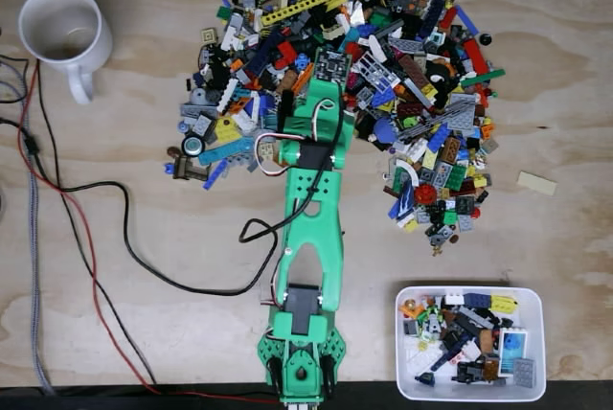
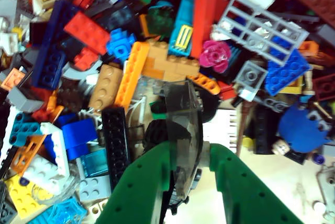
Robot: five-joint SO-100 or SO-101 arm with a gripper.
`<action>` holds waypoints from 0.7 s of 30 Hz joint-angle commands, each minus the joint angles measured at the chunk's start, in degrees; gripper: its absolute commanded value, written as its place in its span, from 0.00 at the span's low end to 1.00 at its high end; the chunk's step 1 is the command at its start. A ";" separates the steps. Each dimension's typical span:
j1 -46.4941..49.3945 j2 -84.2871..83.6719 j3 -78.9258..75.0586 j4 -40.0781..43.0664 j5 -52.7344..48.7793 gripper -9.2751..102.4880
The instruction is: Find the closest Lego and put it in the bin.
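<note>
A big heap of mixed Lego pieces (image 1: pixel 402 75) covers the upper middle of the wooden table in the fixed view. My green arm reaches up from the bottom edge, and its gripper (image 1: pixel 324 84) is over the near middle of the heap. In the wrist view the gripper (image 2: pixel 191 150) is shut on a dark smoky translucent curved Lego piece (image 2: pixel 180 124), which stands up between the two green fingers (image 2: pixel 141 187) above the other bricks. The bin (image 1: pixel 469 290), a white rounded tray holding several pieces, sits at the lower right, well away from the gripper.
A white mug (image 1: pixel 62 32) stands at the upper left. Black, red and grey cables (image 1: pixel 105 238) run down the left side and loop toward the arm. A lone beige plate (image 1: pixel 536 183) lies right of the heap. Bare wood lies between heap and bin.
</note>
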 commanded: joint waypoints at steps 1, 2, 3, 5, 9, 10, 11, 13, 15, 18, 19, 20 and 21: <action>8.26 10.37 -5.89 4.66 3.34 0.08; 10.63 11.25 -5.98 6.15 3.96 0.08; 13.01 12.30 -5.98 7.91 4.48 0.08; 18.37 14.77 -5.10 10.37 5.63 0.08; 30.50 18.54 -4.22 16.08 8.61 0.08; 33.66 19.25 -4.22 17.75 9.49 0.08; 37.00 19.86 -4.04 19.07 10.37 0.08; 43.68 21.36 -4.13 21.53 12.13 0.08; 50.63 23.20 -4.31 23.99 13.97 0.08; 61.70 25.58 -4.04 28.04 14.68 0.08; 65.74 26.46 -3.16 29.18 13.97 0.08; 69.35 27.51 -1.67 29.62 13.27 0.08; 72.60 28.48 0.18 29.97 12.04 0.08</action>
